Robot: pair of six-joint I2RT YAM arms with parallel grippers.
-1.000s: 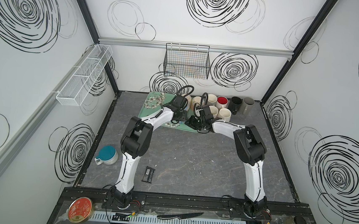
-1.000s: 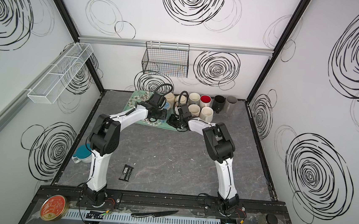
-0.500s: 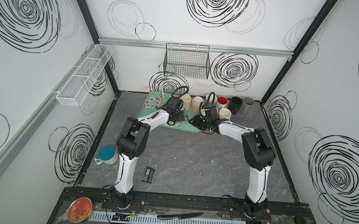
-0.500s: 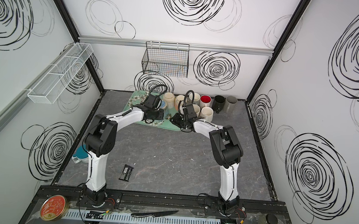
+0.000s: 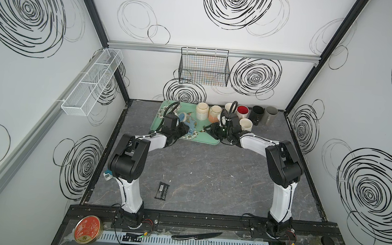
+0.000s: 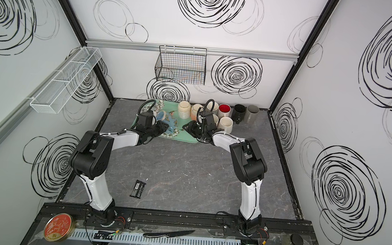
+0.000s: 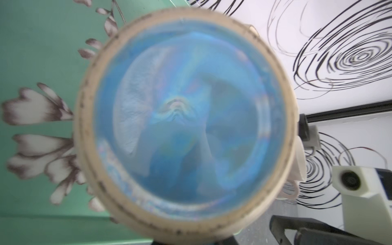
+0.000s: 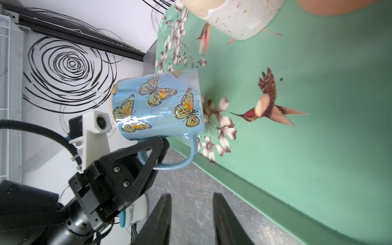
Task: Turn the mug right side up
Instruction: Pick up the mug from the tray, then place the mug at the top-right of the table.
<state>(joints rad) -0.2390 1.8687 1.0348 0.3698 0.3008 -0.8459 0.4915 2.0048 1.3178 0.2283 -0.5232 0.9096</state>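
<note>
The mug (image 8: 157,104) is light blue with orange butterflies. It hangs tilted over the left part of the green flowered tray (image 8: 318,148), its mouth end toward the tray. My left gripper (image 8: 156,146) is shut on the mug's handle (image 8: 182,161). The mug's cream-rimmed base (image 7: 186,118) faces the left wrist camera and fills that view. In both top views the mug (image 5: 187,122) (image 6: 170,122) shows just past the left gripper (image 5: 185,130). My right gripper (image 8: 191,212) stands open and empty beside the tray's edge, apart from the mug; in a top view the right gripper (image 5: 210,131) is at the tray's right side.
Several other mugs stand at the back: speckled cream (image 5: 202,110), orange (image 5: 215,111), red-lined (image 5: 242,111), black (image 5: 256,114), grey (image 5: 271,114), cream (image 5: 245,124). A small black object (image 5: 162,190) lies on the grey floor. A wire basket (image 5: 204,66) hangs on the back wall.
The right gripper's jaws have widened and it has drawn back from the mug. The left gripper has tightened on the handle. Both elbows have swung outward.
</note>
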